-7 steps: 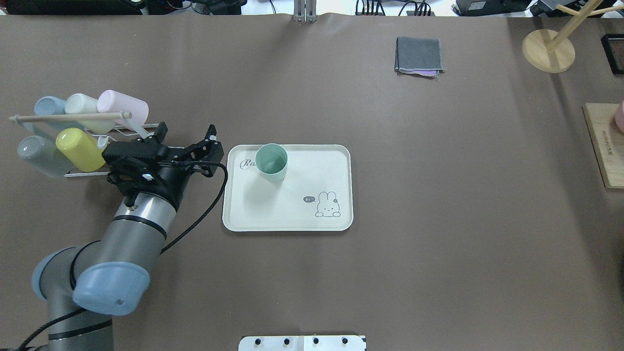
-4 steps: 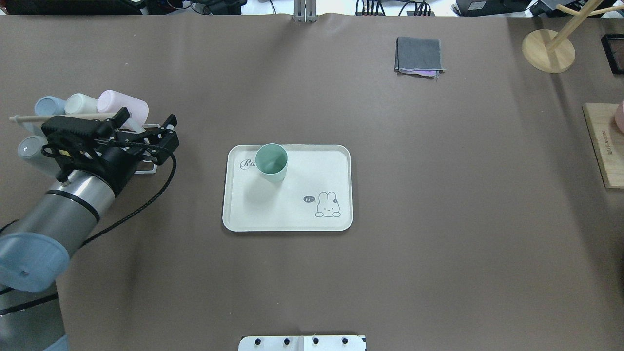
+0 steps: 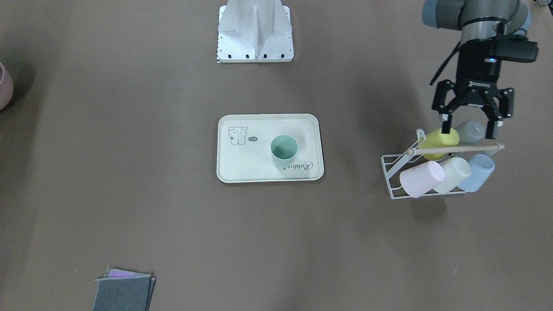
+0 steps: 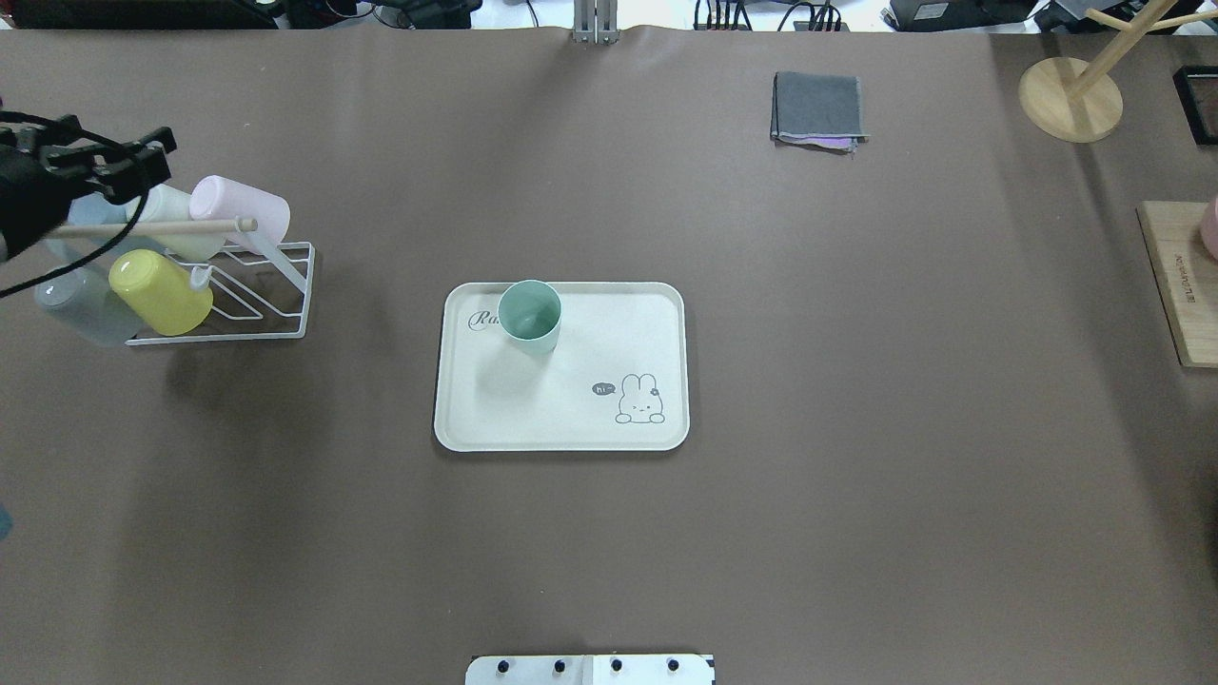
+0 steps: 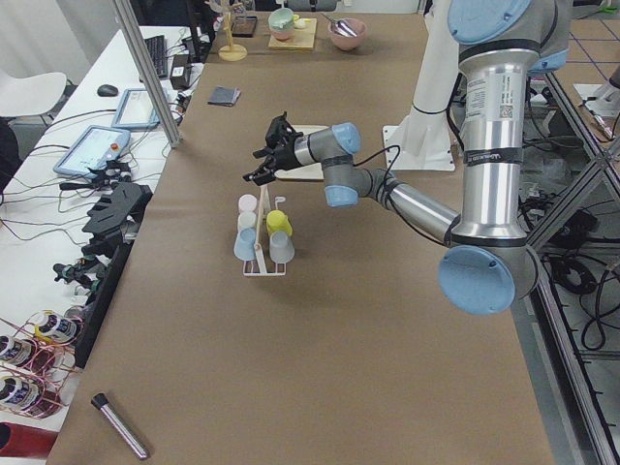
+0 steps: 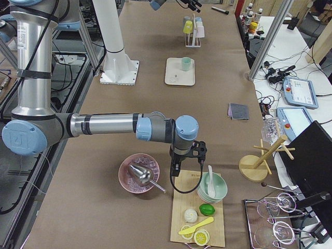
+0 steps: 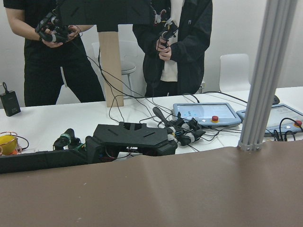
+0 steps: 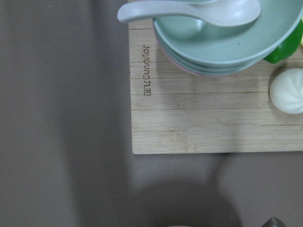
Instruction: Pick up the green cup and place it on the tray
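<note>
In the front-facing view, the left gripper [image 3: 468, 129] is hanging with its jaws spread wide and empty, tilted nearer level than straight down, high above a white wire rack [image 3: 391, 177] of tilted pastel plastic cups. The pale mint-green plastic tumbler [image 3: 284, 149] is standing upright and mouth-up well away from that gripper, out toward the table's middle, inside the cream rectangular plastic tray with rounded corners [image 3: 242, 168]. In the overhead view, the left gripper [image 4: 152, 157] is showing at the frame's edge beside the rack [image 4: 276, 304], while the green tumbler [image 4: 529, 314] is sitting on the tray [image 4: 571, 419], in the corner nearest the gripper, over the script lettering. From the table's left end, the left gripper [image 5: 271, 155] is hovering above the rack, open. From the right end, the right gripper [image 6: 187, 161] is hanging over a wooden board of bowls, very far from the tumbler [image 6: 185, 63] and tray [image 6: 174, 78]; it is open. The left wrist camera is looking off the table toward people at a bench; the right wrist camera is showing only board and bowls. The tumbler looks light, rigid, empty and smooth, so probably slippery; pinching one wall at the rim from above, or spanning its body low down, seems safest. Placement appears finished.
</note>
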